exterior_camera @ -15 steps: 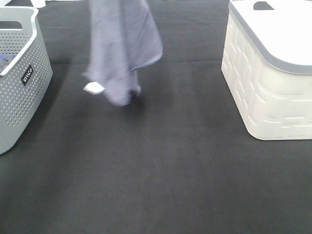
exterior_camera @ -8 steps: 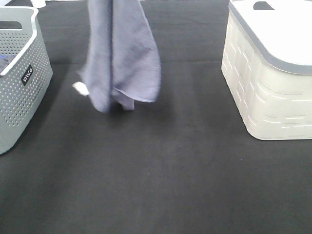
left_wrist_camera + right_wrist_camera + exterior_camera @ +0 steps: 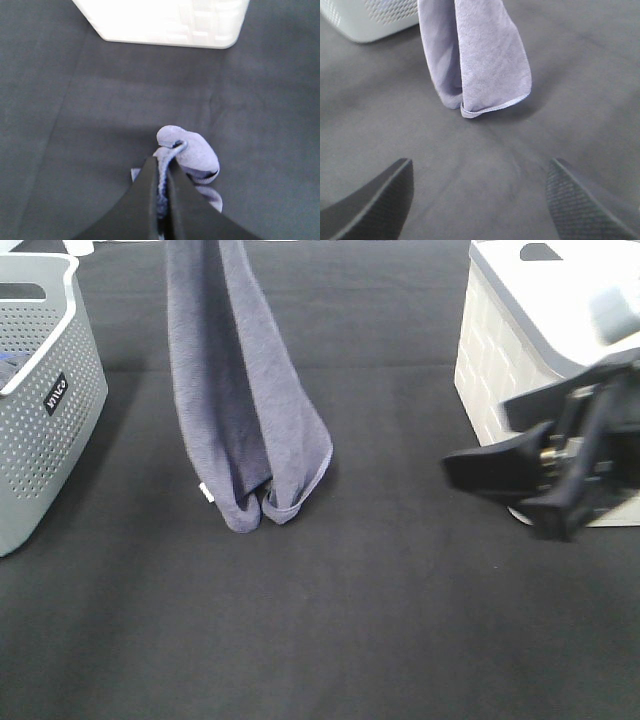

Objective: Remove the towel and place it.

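The towel [image 3: 245,410] is a soft grey-lavender, darker inside its folds, with a small white tag [image 3: 204,491]. Plain black cloth covers the worktop [image 3: 350,630]. The basket [image 3: 40,430] is grey, dotted all over with small holes, and bears a black label [image 3: 55,395] with white lettering. The bin [image 3: 490,390] is cream with a brick-like relief; its lid [image 3: 560,300] is white, rimmed in grey. The right claw [image 3: 480,187] is plain black, and so is the left claw [image 3: 161,200].

Black cloth [image 3: 400,640] over the whole table, flat even light; white lidded bin [image 3: 500,370] just beside the right gripper [image 3: 480,167], grey perforated basket [image 3: 40,440] well ahead of it.
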{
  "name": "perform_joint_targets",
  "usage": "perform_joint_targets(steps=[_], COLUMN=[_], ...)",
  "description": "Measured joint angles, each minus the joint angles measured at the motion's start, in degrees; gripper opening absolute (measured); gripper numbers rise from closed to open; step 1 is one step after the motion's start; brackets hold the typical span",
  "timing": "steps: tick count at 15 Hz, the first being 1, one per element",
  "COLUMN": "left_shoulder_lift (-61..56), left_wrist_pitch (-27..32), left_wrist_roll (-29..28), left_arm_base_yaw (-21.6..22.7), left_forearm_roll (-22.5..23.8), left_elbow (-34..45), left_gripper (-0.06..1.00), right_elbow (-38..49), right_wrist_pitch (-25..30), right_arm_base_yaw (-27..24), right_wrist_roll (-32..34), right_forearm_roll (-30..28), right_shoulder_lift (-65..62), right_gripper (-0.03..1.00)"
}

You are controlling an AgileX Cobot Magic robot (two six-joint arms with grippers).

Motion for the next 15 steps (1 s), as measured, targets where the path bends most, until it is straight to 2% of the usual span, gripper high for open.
perform_joint_targets(steps=[3,4,5,6,7,12,15], left_shoulder_lift=[-1.89,-2.75,-3.5,-3.95,-4.07,-5.61,-8.02], left_wrist_pitch=[0.11,0.11,0.11,0.11,0.11,0.11,0.11], left_wrist_roll=[6.7,10.54,14.44,16.84,17.59,23.55,24.29], left_arm_base_yaw=[0.0,0.0,0.0,0.0,0.0,0.0,0.0], left_forearm_roll=[0.11,0.06,0.06,-0.06,-0.29,-1.2,-3.61], left_elbow=[0.46,0.46,0.46,0.46,0.46,0.46,0.46], left_gripper=[0.0,0.0,0.0,0.0,0.0,0.0,0.0], right_elbow=[0.0,-0.06,-0.46,-1.43,-3.04,-12.78,-18.56], right_wrist_pitch=[-0.29,0.17,1.72,3.84,5.21,6.19,6.7], right_arm_base_yaw=[0.0,0.0,0.0,0.0,0.0,0.0,0.0], right_wrist_roll=[-35.18,-45.26,-53.17,-56.67,-57.01,-56.21,-56.26], right_forearm_roll=[26.99,34.32,36.96,38.04,38.45,38.9,39.08], right_shoulder_lift=[11.92,14.9,17.19,19.02,20.63,31.0,37.18], right_gripper=[0.72,0.72,0.72,0.72,0.72,0.72,0.72])
